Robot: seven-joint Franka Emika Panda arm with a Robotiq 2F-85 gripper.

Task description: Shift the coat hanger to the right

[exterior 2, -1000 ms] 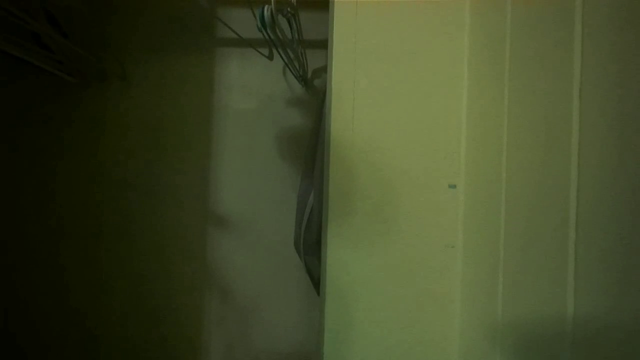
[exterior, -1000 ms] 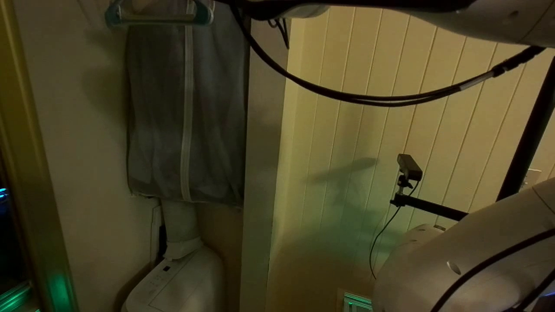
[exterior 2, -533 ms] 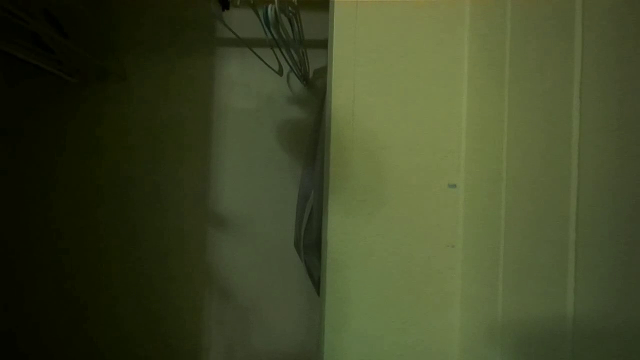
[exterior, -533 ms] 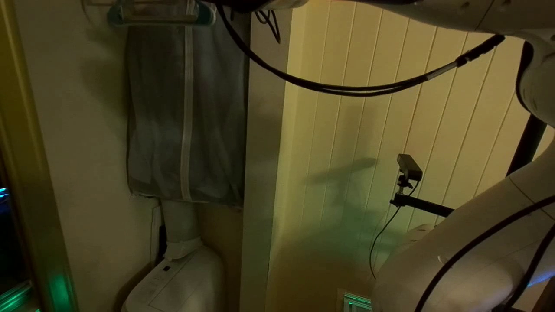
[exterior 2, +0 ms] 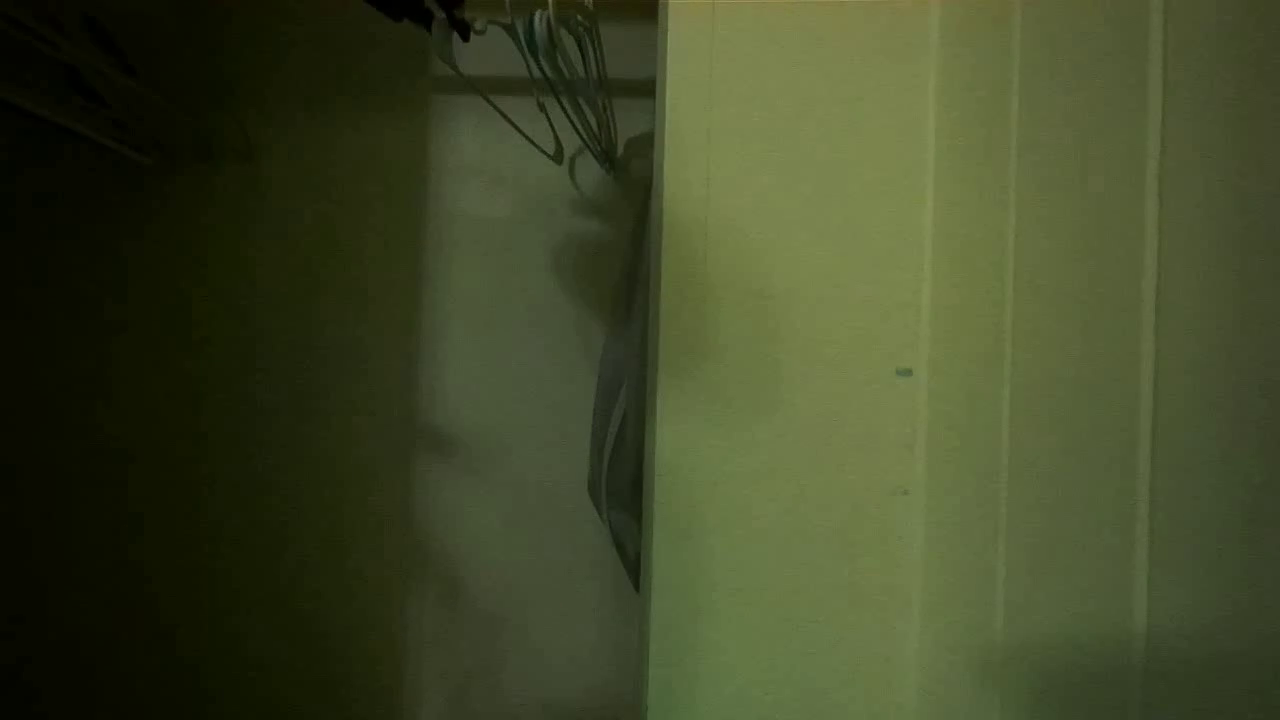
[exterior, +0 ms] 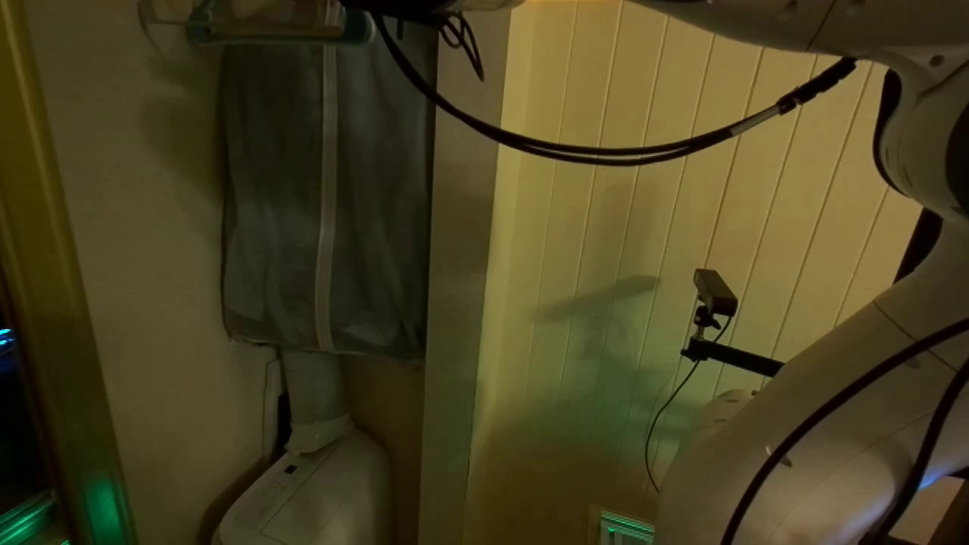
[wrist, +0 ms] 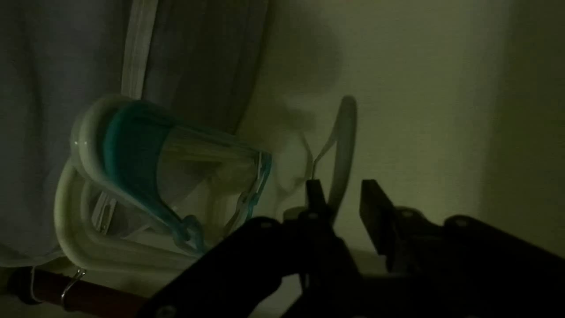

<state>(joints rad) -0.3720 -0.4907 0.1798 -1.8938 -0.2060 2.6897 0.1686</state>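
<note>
The coat hanger (wrist: pixel 346 137), pale greenish with a rounded shoulder, hangs apart from the other hangers. In an exterior view it is the leftmost hanger (exterior 2: pixel 510 112), tilted down to the right; its pale end also shows at the top left of an exterior view (exterior: pixel 176 22). My gripper (wrist: pixel 342 185) is open, fingertips apart. The hanger shows between the fingertips in the wrist view, and its lower part passes behind the left finger; I cannot tell if it touches. The black gripper (exterior 2: pixel 450 18) is at the hanger's upper end, mostly cut off by the top edge.
A teal hanger (wrist: pixel 137 150) and several white ones are bunched on a dark red rod (wrist: pixel 106 298). A grey garment bag (exterior: pixel 272 189) hangs beside them. A wall edge (exterior: pixel 458 227) stands right of the bag, and a white appliance (exterior: pixel 325 492) is below it.
The arm has moved leftward, and its cable has risen. The gripper has come into view at the top of an exterior view. The leftmost hanger has shifted and hangs lower, its pale end now showing.
</note>
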